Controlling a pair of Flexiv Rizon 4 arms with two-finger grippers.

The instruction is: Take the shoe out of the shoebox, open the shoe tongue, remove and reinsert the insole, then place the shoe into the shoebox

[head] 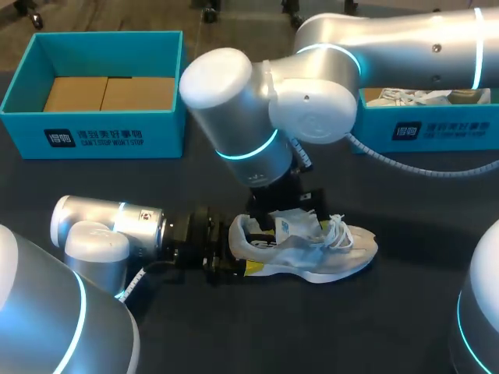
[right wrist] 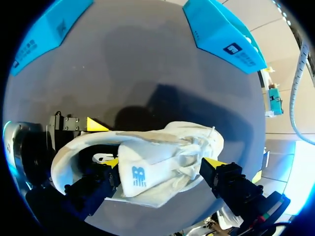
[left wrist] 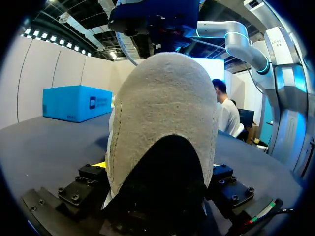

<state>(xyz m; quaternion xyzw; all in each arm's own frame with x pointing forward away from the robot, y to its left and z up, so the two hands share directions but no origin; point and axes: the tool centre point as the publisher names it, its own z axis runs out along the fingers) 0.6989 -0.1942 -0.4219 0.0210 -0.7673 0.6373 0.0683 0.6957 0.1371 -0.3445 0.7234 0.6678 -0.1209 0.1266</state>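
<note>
Left gripper is clamped on the heel of the white shoe. Over the shoe's opening sits the right gripper, open and gripping nothing. On the dark table, an open teal shoebox stands far left. The shoe rests mid-table, well apart from it, tongue raised.

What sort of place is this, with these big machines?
Probably a robot test lab: the left arm and right arm are at a shoe on a dark table, with blue shoeboxes behind.
</note>
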